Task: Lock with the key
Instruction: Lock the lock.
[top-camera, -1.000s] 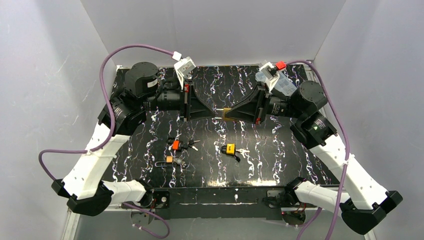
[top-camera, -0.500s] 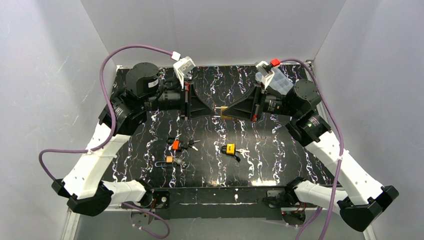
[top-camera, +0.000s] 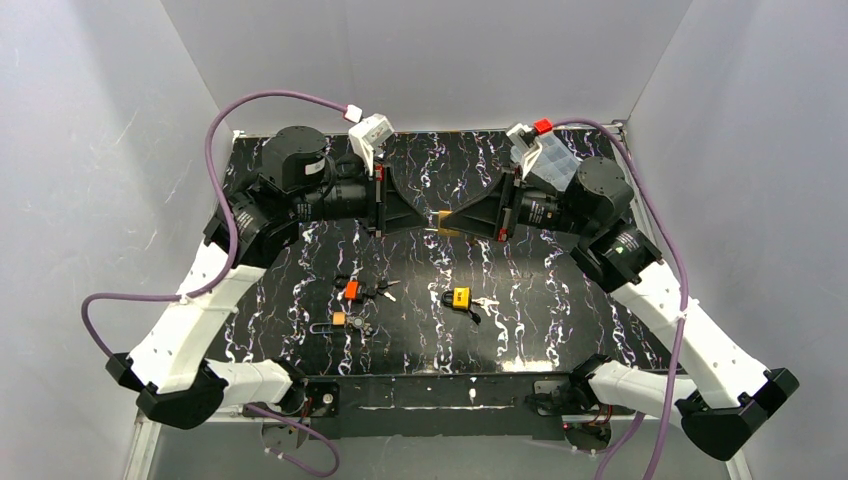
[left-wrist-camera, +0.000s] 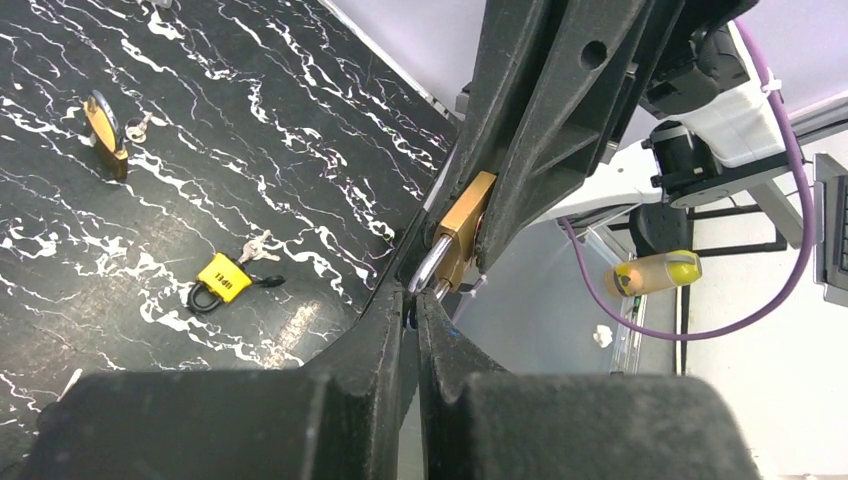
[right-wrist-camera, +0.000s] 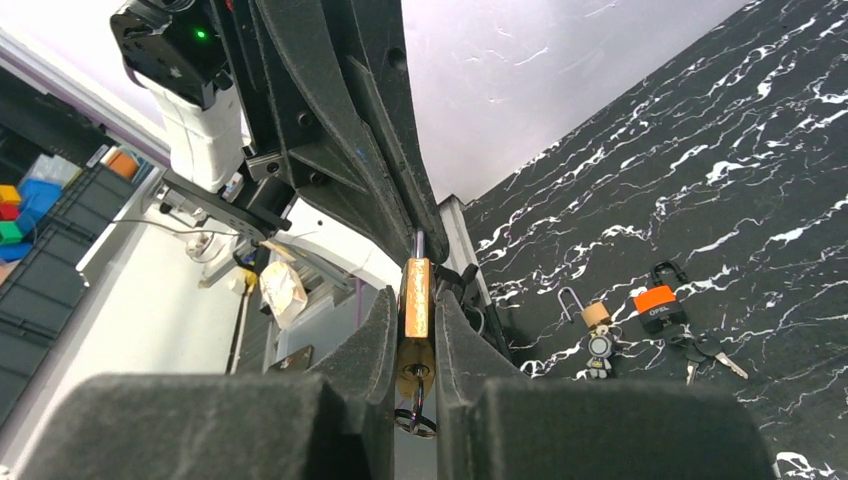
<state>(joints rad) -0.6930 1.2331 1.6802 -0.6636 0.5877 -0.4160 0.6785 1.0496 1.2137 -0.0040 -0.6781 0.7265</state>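
Both arms are up over the table (top-camera: 560, 300), tips meeting in mid-air. My right gripper (right-wrist-camera: 414, 310) is clamped on the flat sides of the brass padlock (left-wrist-camera: 465, 218), keyhole end back toward my right palm. A key ring (right-wrist-camera: 415, 408) hangs at that end; can't tell if the key is seated. My left gripper (left-wrist-camera: 415, 300) is pressed together, apparently pinching the steel shackle (left-wrist-camera: 430, 265) just past my right fingertips.

Risks, my read:
- The left grip is at the very tips on round bar, so an off-axis push could let the shackle skid out.
- If the wrists aren't in line, the shackle leg jams instead of seating.
- The key sits deep by my right palm with no free hand, so a regrip could drop the lock.

Text: the yellow padlock (left-wrist-camera: 222, 278) on the table below my right gripper has black lettering, too small to read. The orange padlock (right-wrist-camera: 655, 300) below my left has print, not legible. Nothing readable on the brass body.
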